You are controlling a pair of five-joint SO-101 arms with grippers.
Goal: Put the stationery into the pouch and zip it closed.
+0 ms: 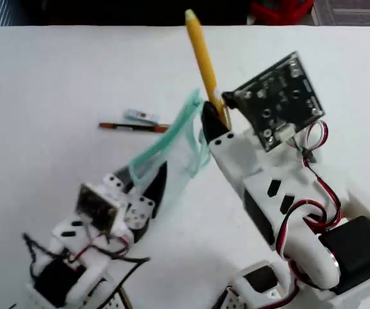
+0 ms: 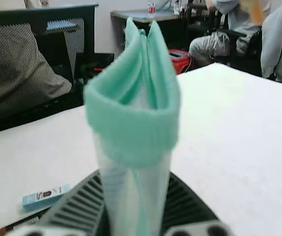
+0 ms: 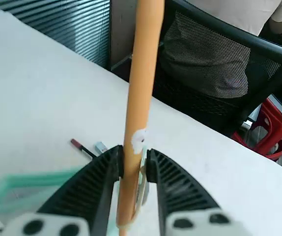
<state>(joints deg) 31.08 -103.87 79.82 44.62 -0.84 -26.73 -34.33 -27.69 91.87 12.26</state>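
Note:
The clear pouch [image 1: 172, 151] with a mint-green zipper rim is held up off the table, its mouth [image 2: 131, 110] gaping. My left gripper [image 1: 147, 187] is shut on the pouch's lower part. My right gripper [image 3: 133, 164] is shut on a yellow pencil [image 1: 203, 61], which stands steeply with its lower end beside the pouch's upper rim [image 1: 194, 106]. In the right wrist view the pencil [image 3: 141, 73] runs up between the black fingers [image 3: 99, 177]. A brown pen [image 1: 133, 127] and a small light-blue eraser [image 1: 141, 116] lie on the table beyond the pouch.
The white table [image 1: 56, 77] has free room to the left and at the back. The eraser [image 2: 45, 195] lies to the left of the pouch in the left wrist view. Black mesh chairs [image 3: 219, 64] and a red stool [image 3: 278, 128] stand past the table's far edge.

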